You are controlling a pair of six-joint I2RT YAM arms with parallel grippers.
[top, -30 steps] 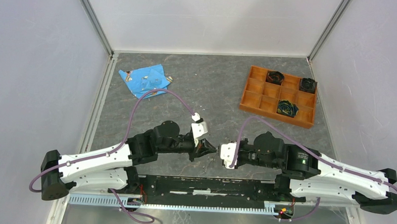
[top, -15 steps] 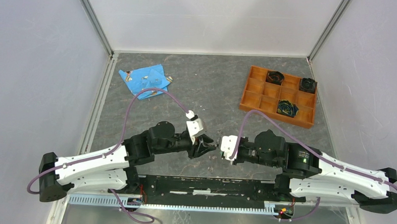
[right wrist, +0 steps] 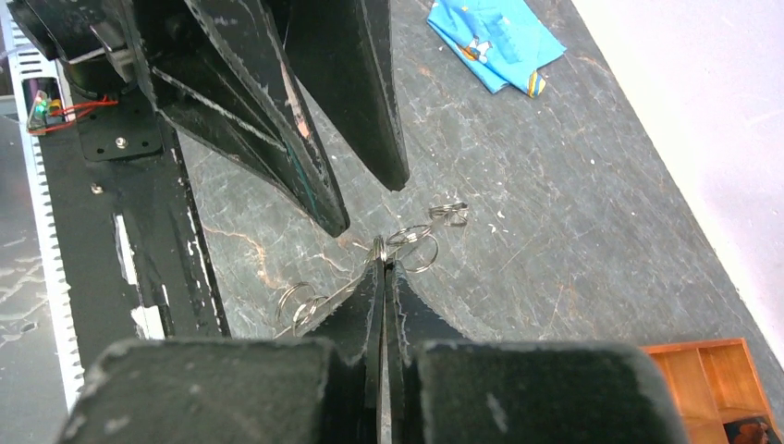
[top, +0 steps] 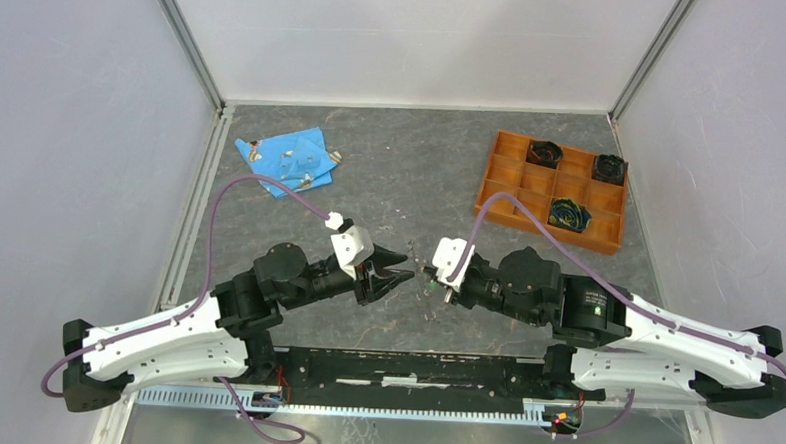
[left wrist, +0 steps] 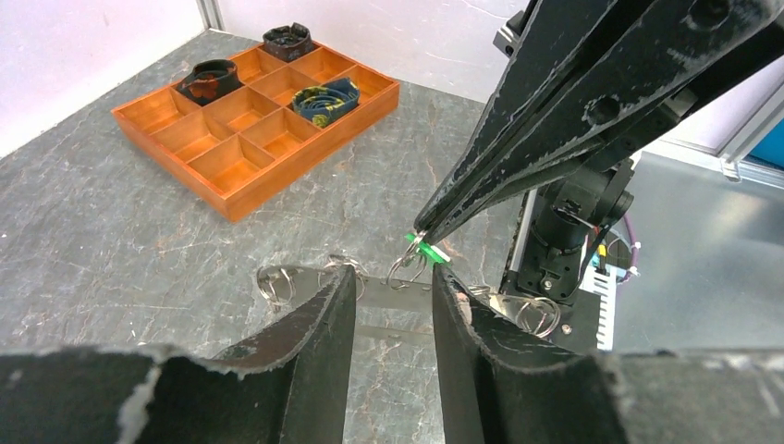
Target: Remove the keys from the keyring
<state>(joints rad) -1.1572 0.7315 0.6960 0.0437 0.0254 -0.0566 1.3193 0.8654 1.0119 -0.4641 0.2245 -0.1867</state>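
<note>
right hand pinches the one green key.

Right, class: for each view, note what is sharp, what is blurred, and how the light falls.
Top external: soft even light, weak shadows, keys too small to resolve. Left wrist: own jaws soft, orange tray sharp. Right wrist: own jaws soft, blue cloth crisp, wall washed out.

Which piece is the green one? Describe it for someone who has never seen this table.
Start at the orange tray; nearer the middle of the table is the right tool, tips pinched shut. The green-headed key hangs from those tips; the other rings held up with it carry no green.
</note>
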